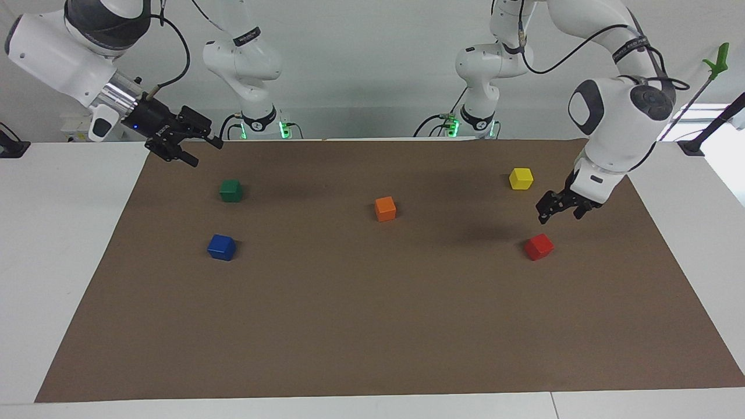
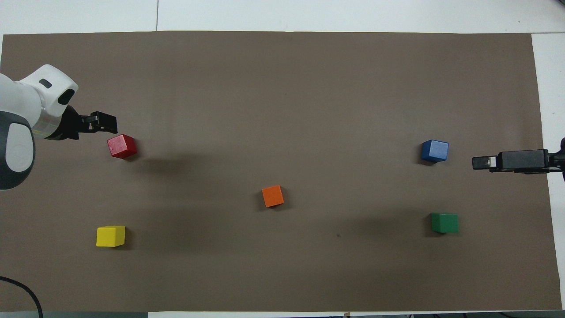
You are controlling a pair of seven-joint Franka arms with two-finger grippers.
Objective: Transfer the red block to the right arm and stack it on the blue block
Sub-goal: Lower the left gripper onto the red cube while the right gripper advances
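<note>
The red block (image 1: 539, 247) (image 2: 122, 146) sits on the brown mat toward the left arm's end of the table. My left gripper (image 1: 560, 214) (image 2: 106, 123) hangs open well above the mat beside the red block, and does not touch it. The blue block (image 1: 222, 247) (image 2: 435, 150) sits on the mat toward the right arm's end. My right gripper (image 1: 204, 152) (image 2: 481, 162), with the blue wrist light, is open and empty, raised over the mat's edge at that end, where the right arm is moving.
An orange cube (image 1: 385, 209) (image 2: 273, 196) sits mid-mat. A yellow cube (image 1: 521, 178) (image 2: 111, 236) lies nearer the robots than the red block. A dark green cube (image 1: 231, 190) (image 2: 444, 222) lies nearer the robots than the blue block. White table (image 1: 70, 244) surrounds the mat (image 1: 372, 326).
</note>
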